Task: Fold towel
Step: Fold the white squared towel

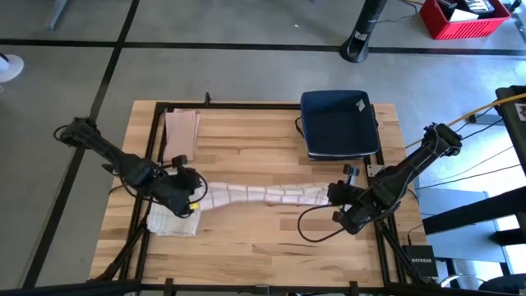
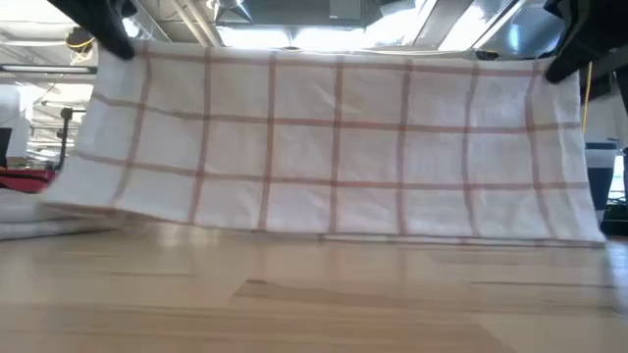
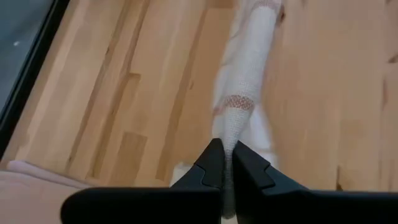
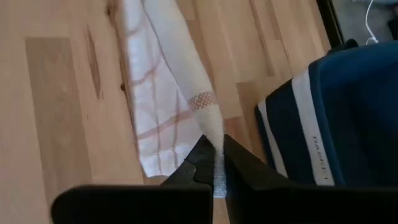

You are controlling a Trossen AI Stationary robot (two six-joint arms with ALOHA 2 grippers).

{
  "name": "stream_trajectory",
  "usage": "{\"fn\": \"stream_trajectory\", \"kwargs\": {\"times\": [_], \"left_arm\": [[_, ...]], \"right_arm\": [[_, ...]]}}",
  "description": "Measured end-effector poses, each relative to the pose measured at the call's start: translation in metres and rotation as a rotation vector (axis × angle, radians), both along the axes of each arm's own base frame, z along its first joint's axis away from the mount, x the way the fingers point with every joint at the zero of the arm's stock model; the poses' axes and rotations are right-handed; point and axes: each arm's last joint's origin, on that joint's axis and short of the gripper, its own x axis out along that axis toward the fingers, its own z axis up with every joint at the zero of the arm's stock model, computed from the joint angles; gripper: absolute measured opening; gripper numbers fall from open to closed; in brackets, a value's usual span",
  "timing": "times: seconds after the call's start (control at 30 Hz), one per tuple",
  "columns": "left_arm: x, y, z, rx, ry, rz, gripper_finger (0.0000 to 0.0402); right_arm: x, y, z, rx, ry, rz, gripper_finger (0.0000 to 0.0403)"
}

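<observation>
High view: wooden butcher-block table (image 1: 263, 238) inspected from above. Checked towel (image 1: 267, 195) found stretched in a narrow band between both grippers, across the table's middle. Left gripper (image 1: 196, 191) pinched shut on one end; right gripper (image 1: 335, 196) pinched shut on the other. Open navy basket (image 1: 339, 123) noted at the far right of the table, close behind the right arm. Pale folded cloth (image 1: 182, 136) recorded at the far left; a second light towel (image 1: 174, 219) lying folded just below the left gripper. Red crate (image 1: 463, 16) seen on the floor beyond the table.

Low view: towel (image 2: 334, 137) observed hanging as a wide sheet, white with thin reddish grid lines, lower edge touching or just above the tabletop; could not tell which. Room behind largely blocked by it.

Left wrist view: dark fingers (image 3: 211, 165) closed tight on a bunched white corner with a woven red patch; towel (image 3: 249, 68) trailing away over pale planks.

Right wrist view: fingers (image 4: 200, 158) likewise clamped on a gathered corner of the towel (image 4: 168, 81). Navy basket (image 4: 336, 118) with a white stripe standing just beside.
</observation>
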Motion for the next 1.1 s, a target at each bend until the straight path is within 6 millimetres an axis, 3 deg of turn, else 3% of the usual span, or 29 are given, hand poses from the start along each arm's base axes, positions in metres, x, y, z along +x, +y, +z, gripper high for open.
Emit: {"fn": "stream_trajectory", "kwargs": {"times": [0.17,0.4,0.57,0.67,0.9,1.0,1.1], "left_arm": [[-0.007,0.002,0.007,-0.035,-0.042,0.006,0.0000],[-0.004,-0.004,0.010,-0.193,-0.051,-0.061,0.0000],[-0.001,-0.008,0.007,-0.233,0.000,-0.109,0.0000],[0.000,-0.002,0.003,-0.136,0.027,-0.078,0.0001],[0.013,0.018,-0.002,0.229,0.027,0.002,0.0003],[0.019,0.014,-0.010,0.334,0.064,-0.027,0.0002],[0.023,-0.002,-0.035,0.353,0.100,-0.078,0.0003]], "right_arm": [[0.000,0.003,0.005,0.015,-0.025,0.001,0.0012],[0.003,0.015,0.038,0.227,-0.022,0.044,0.0012],[0.002,0.019,0.037,0.341,0.061,0.080,0.0012],[0.000,0.015,0.032,0.252,0.060,0.077,0.0012],[-0.004,-0.013,0.023,-0.140,0.006,-0.044,0.0011],[-0.005,-0.014,0.009,-0.213,-0.002,-0.031,0.0011],[-0.008,-0.004,-0.014,-0.192,-0.014,0.012,0.0011]]}}
